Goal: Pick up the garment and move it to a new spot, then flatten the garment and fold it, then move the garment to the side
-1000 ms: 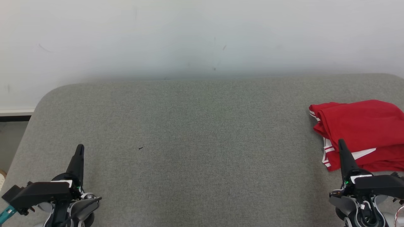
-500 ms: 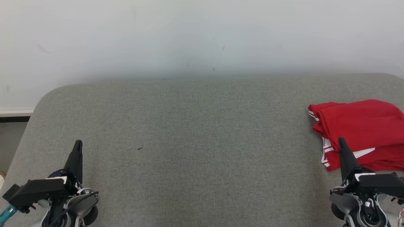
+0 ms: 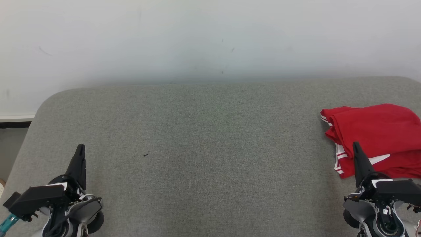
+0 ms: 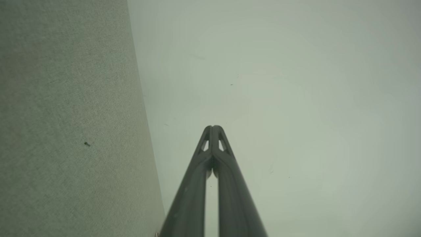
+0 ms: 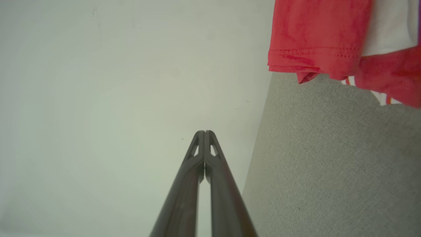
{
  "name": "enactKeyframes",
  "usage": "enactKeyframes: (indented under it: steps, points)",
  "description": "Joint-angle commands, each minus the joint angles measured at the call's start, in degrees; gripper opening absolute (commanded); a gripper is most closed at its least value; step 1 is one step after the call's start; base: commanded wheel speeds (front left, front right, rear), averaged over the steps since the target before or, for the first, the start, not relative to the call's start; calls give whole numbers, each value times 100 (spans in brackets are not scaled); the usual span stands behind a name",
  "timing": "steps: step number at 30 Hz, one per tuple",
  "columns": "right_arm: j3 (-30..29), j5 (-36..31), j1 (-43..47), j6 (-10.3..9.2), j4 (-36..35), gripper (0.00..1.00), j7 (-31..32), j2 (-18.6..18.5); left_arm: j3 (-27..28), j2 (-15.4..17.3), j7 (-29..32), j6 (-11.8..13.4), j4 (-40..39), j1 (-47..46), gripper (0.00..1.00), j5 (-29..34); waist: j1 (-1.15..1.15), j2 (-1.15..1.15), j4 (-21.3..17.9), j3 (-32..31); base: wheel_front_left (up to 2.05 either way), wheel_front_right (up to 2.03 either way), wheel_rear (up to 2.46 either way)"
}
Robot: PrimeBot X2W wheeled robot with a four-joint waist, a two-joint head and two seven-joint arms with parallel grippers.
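Note:
A red garment (image 3: 375, 135) with white stripes lies folded at the right edge of the grey fabric surface (image 3: 210, 148); the right wrist view shows its hem (image 5: 312, 36) at the top right. My right gripper (image 3: 355, 146) is shut at the lower right, its tip in front of the garment's near edge, holding nothing; its fingertips (image 5: 204, 133) meet. At the lower left my left gripper (image 3: 80, 148) is shut and empty, far from the garment, with fingertips (image 4: 213, 128) closed together.
A pale wall (image 3: 210, 39) rises behind the grey surface. The surface's rounded left corner (image 3: 49, 98) borders a strip of floor and skirting (image 3: 13, 125). A tiny dark speck (image 3: 145, 155) lies left of the middle.
My left gripper has drifted slightly left and up in the head view. The right gripper has also drifted slightly up; the garment stays put.

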Motion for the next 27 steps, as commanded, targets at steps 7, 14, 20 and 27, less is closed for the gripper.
enactKeyframes:
  steps: [7,14,20,27]
  points:
    - [-19,9,-35,0,3,0,2,-40,19,11,8,-7,1,-57,0,-54,0,0,0,0,0,0,0]
    - [-18,9,-34,0,3,0,1,-40,18,11,8,-7,1,-56,0,-54,0,0,0,0,0,0,0]
    - [-18,10,-34,0,3,0,1,-40,18,11,8,-7,0,-56,0,-55,0,0,0,0,0,0,0]
    - [-18,10,-33,0,3,0,1,-40,17,11,7,-7,-2,-56,0,-55,0,0,0,0,0,0,0]
